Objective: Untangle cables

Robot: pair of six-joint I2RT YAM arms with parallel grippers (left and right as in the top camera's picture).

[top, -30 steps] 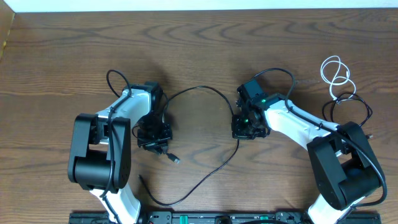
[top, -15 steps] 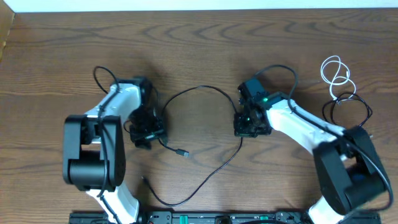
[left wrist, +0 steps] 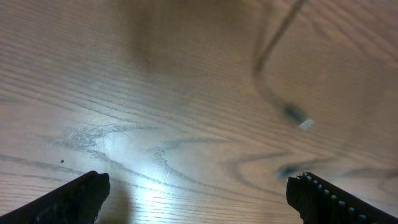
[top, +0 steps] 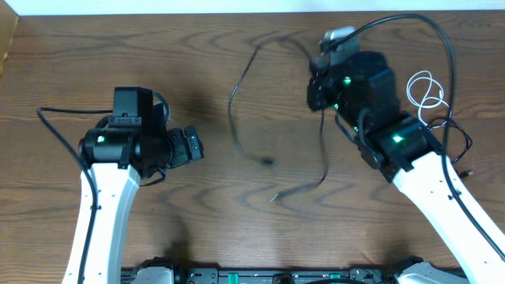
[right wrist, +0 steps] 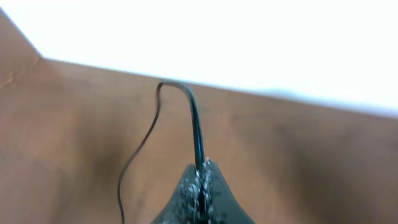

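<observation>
The black cable (top: 232, 106) is pinched tight in the right gripper (right wrist: 200, 169) and hangs left of the white cable (top: 426, 95). The left gripper (left wrist: 199, 183), farther left, is spread wide and empty. The dangling plug (left wrist: 294, 114) could be swung into the white cable's loops and caught there.

Brown wood-grain table (top: 197, 237), flat, viewed from above. Pale strip along the far edge.

On the surface:
- Near the far right corner: short white cable (top: 426, 91), lying in overlapping loops.
- Just beside it, on the near side: black cable (top: 465, 142) in a loose loop, partly hidden.
- Toward the middle: long black cable (top: 233, 110), blurred. Cannot tell whether any part rests on the wood.

In the left wrist view: bright glare patch on the grain, with faint scuff marks (left wrist: 81, 134) next to it.
</observation>
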